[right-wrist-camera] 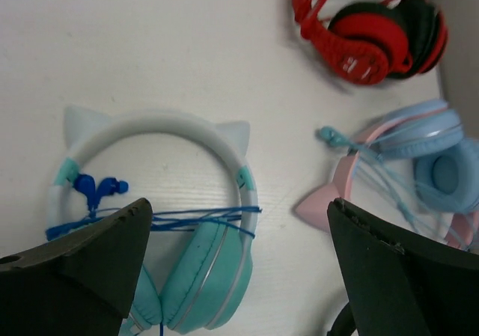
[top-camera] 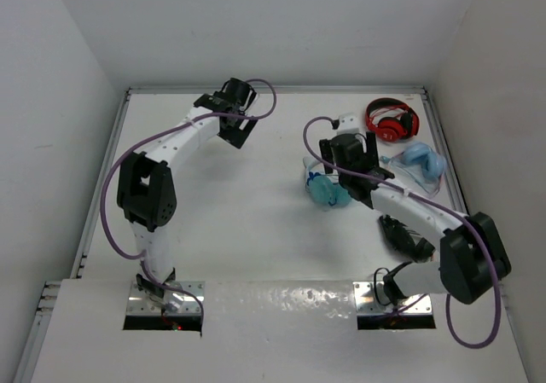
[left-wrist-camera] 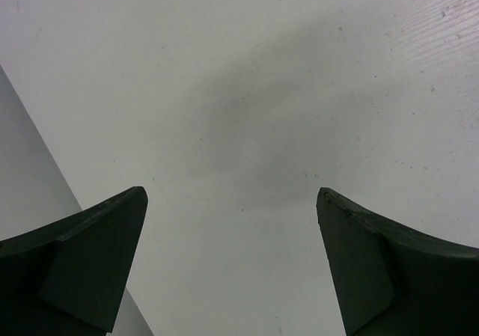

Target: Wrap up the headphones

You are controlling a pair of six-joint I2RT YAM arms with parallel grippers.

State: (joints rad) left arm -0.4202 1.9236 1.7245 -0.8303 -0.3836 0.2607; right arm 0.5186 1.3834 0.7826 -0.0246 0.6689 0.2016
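Directly below open R gripper point(right-wrist-camera: 238, 207) lie the headphones point(right-wrist-camera: 203, 278).

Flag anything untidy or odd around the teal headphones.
On the teal headphones, the dark blue cable runs in loose strands straight across the gap between the sides of the headband, and its blue plug sticks out free at one side. The sky-blue headphones nearby have their cable lying loose.

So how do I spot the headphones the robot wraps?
Look at the right side of the white table. The teal headphones sit nearest the middle. Only they have white pointy ears and a blue cable across them; the others are red headphones, black headphones and pale blue headphones with pink.
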